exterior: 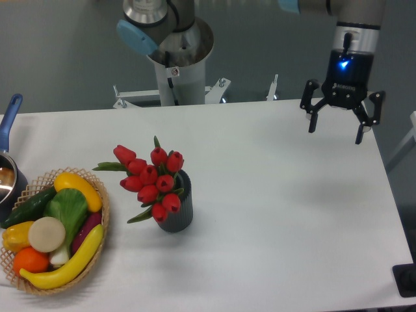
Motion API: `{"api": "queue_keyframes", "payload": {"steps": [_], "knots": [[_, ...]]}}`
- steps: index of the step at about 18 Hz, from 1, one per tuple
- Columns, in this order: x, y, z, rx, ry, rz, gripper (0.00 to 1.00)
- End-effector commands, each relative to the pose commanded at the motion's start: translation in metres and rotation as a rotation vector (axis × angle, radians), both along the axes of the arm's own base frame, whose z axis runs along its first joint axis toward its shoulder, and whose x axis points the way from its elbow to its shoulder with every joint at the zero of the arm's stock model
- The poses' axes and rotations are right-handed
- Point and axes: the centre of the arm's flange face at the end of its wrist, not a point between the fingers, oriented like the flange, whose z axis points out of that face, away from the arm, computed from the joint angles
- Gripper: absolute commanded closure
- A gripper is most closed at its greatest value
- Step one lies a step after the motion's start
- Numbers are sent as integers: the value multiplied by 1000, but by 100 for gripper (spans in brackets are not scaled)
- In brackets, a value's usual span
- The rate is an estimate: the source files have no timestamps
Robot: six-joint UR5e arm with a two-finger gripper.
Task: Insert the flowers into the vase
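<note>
Red tulip flowers (151,178) lean in the ribbed grey vase (176,208), far left of the wide-open, empty black claw (339,125); they might tip it.

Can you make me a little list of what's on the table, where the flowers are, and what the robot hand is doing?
flowers: red tulips, standing in the vase
vase: dark grey, upright, middle-left of the table
gripper: open, empty, up by the far right edge
basket: left side, full of vegetables
pot: blue-handled, far left edge
</note>
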Motion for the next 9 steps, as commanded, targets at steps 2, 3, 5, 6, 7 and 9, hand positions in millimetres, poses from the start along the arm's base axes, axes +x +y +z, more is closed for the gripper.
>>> {"api": "queue_keyframes", "payload": {"steps": [2,3,5,6,7,9], "knots": [[-2,-5,4,-57,18,-50,0],[-4,-9,7,-83,24,-68,0],[-8,-15,20,-146,26,-98,0],[-11,-20,28,-192,36,-120,0],[-13,-24,37,-244,51,-154,0],[-18,-31,51,-319,50,-210,0]]}}
